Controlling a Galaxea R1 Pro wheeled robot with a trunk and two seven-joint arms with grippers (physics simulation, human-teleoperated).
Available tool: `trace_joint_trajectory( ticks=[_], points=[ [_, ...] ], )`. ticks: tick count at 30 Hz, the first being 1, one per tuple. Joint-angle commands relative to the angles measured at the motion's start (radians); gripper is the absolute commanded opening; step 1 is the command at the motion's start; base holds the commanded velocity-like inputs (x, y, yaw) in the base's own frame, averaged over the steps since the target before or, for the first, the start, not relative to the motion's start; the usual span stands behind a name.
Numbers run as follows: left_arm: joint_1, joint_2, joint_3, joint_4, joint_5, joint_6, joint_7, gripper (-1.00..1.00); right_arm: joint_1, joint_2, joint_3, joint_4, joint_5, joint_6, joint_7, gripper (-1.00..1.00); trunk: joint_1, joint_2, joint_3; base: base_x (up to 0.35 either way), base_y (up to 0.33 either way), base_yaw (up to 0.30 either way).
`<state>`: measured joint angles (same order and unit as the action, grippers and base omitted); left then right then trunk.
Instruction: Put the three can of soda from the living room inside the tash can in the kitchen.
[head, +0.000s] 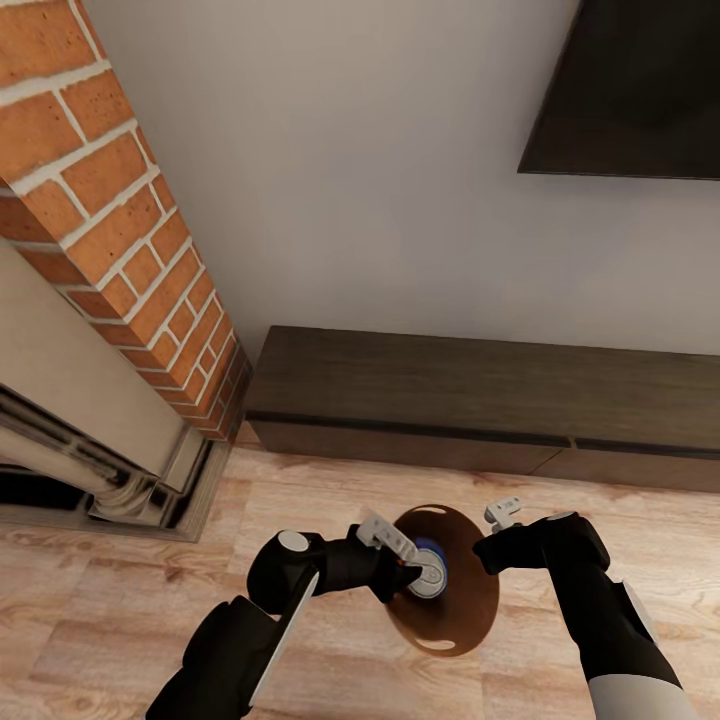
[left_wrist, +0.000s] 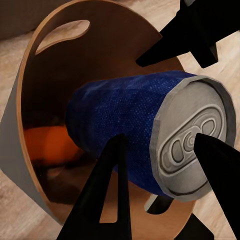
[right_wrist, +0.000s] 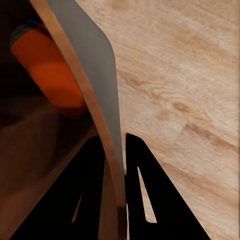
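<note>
Brick fireplace (head: 120, 230), dark low cabinet (head: 480, 395), wood floor (head: 120, 610)

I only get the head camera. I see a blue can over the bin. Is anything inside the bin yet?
Observer: Yes. The left wrist view shows an orange can lying deep in the bin, behind the blue can.
Operator: Is my left gripper really holding the blue one?
Observer: No. The left gripper has its jaws open, and the can is loose beyond the fingertips.
Operator: What is the right one doing?
Observer: The right gripper pinches the bin's rim, one finger inside the wall and one outside.
</note>
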<state>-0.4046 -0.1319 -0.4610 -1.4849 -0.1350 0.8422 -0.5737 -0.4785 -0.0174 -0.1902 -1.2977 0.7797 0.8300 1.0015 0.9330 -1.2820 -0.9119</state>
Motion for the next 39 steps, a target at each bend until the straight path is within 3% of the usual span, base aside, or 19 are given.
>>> trace_joint_trajectory(
  ticks=[1,2,14,18,23,24,27,28,30,32,35,39],
  points=[
    [0.000,0.000,-0.002,0.000,0.000,0.000,0.001,-1.00,0.000,0.000,0.001,0.000,-0.017,0.012,0.005,-1.00,0.000,0.000,0.000,0.000,0.000,0.000],
    [0.000,0.000,-0.003,0.000,0.000,0.000,0.002,1.00,0.000,0.000,0.001,0.000,-0.017,0.012,0.005,-1.00,0.000,0.000,0.000,0.000,0.000,0.000],
    [0.001,0.003,-0.006,-0.011,0.011,0.001,-0.007,1.00,0.000,0.001,0.000,0.000,-0.017,0.012,0.005,-1.00,0.000,0.000,0.000,0.000,0.000,0.000],
    [0.004,0.010,-0.005,-0.054,0.013,0.004,-0.033,1.00,0.000,-0.001,-0.002,0.000,-0.017,0.012,0.005,-1.00,0.000,0.000,0.000,0.000,0.000,0.000],
    [0.007,0.023,0.003,-0.102,0.014,0.002,-0.167,1.00,0.000,-0.002,-0.005,0.001,-0.018,0.012,0.005,-1.00,0.000,0.000,0.000,0.000,0.000,0.000],
    [0.007,0.033,0.005,-0.107,0.015,0.000,-0.243,1.00,0.000,-0.002,-0.006,0.001,-0.020,0.012,0.005,-1.00,0.000,0.000,0.000,0.000,0.000,0.000],
    [0.008,0.045,0.013,-0.109,0.015,-0.006,-0.340,1.00,0.000,-0.003,-0.008,0.001,-0.022,0.011,0.005,-1.00,0.000,0.000,0.000,0.000,0.000,0.000],
    [0.008,0.056,0.048,-0.111,0.014,-0.015,-0.431,1.00,0.000,-0.003,-0.008,0.002,-0.023,0.011,0.005,-1.00,0.000,0.000,0.000,0.000,0.000,0.000],
    [0.008,0.061,0.088,-0.111,0.015,-0.019,-0.480,1.00,0.000,-0.004,-0.009,0.002,-0.023,0.011,0.005,-1.00,0.000,0.000,0.000,0.000,0.000,0.000],
    [0.009,0.069,0.185,-0.112,0.015,-0.027,-0.591,1.00,0.000,-0.005,-0.009,0.004,-0.023,0.011,0.005,-1.00,0.000,0.000,0.000,0.000,0.000,0.000],
    [0.011,0.071,0.268,-0.112,0.015,-0.053,-0.694,1.00,0.000,-0.005,-0.010,0.005,-0.023,0.011,0.005,-1.00,0.000,0.000,0.000,0.000,0.000,0.000],
    [0.014,0.077,0.544,-0.111,0.014,-0.109,-0.940,1.00,0.000,-0.005,-0.010,0.006,-0.023,0.011,0.005,-1.00,0.000,0.000,0.000,0.000,0.000,0.000]
  ],
)
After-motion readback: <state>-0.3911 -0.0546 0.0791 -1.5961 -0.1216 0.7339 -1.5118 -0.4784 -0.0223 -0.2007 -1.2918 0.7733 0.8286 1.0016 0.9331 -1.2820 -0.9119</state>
